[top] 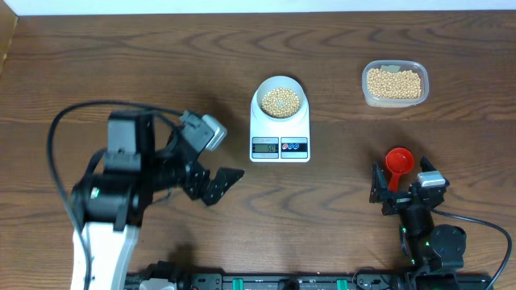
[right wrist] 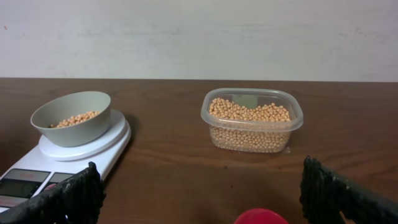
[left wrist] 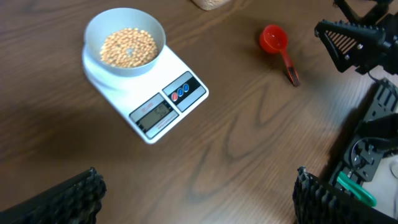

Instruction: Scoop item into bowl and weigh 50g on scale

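Observation:
The pale bowl stands on the white scale at mid table, with a layer of tan beans in it. From the left wrist, the bowl, its beans and the scale sit at upper left. My left gripper hovers open, left of the scale's front, nothing between its fingers. My right gripper is open at the near right, over the handle of a red scoop lying on the table. Its view shows the scoop's rim low between the fingers.
A clear plastic tub full of beans stands at the back right, also straight ahead in the right wrist view as the tub. The left arm's cable loops over the table's left side. A black rail runs along the near edge.

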